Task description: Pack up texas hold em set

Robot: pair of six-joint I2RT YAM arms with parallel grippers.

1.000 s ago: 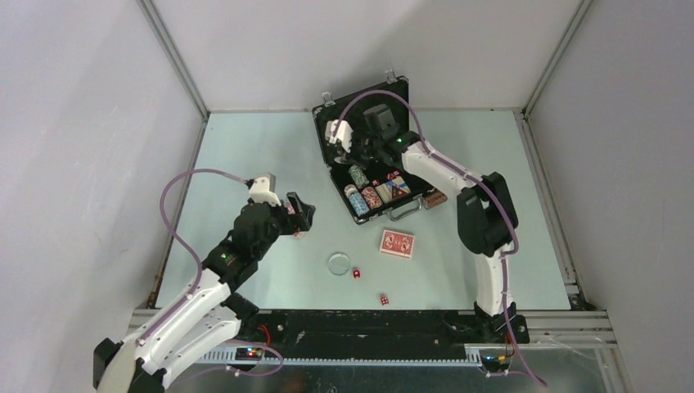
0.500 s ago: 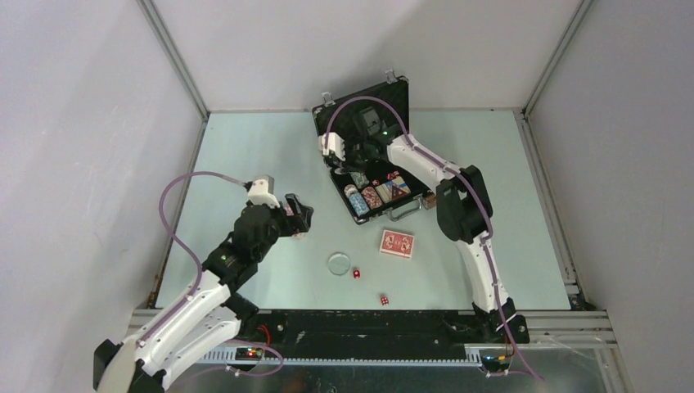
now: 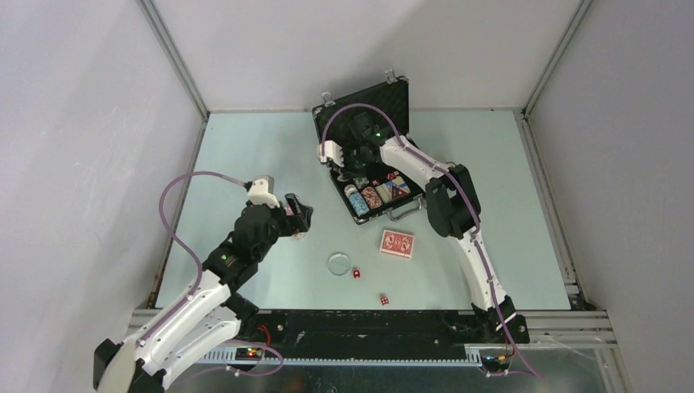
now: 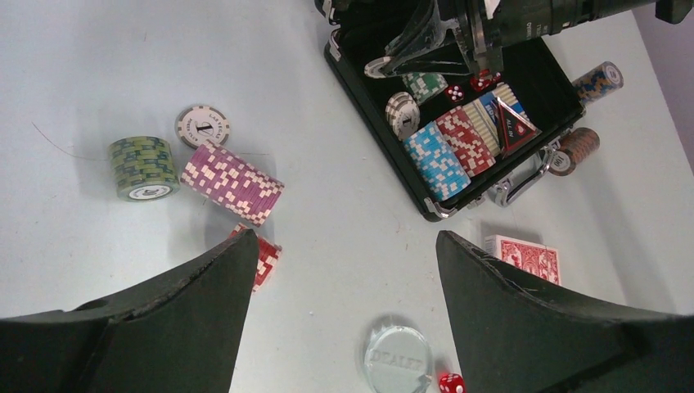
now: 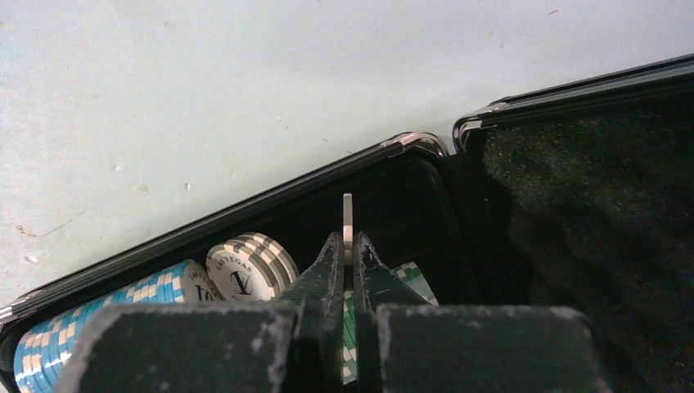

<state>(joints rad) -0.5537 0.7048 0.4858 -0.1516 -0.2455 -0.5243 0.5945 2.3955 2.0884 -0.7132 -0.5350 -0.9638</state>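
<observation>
The briefcase is lying open at the surface's far side. The right gripper is pinching one chip over it, awaiting release inside; the left gripper's jaws are gaping above loose stacks.

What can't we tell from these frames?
- Right wrist: chip in the right gripper is edge-on, face unreadable, lower part behind the fingers.
- Left wrist: red chip stack half hidden behind the left gripper finger.
- Top: dice pips too small; right arm covers part of the briefcase.
</observation>
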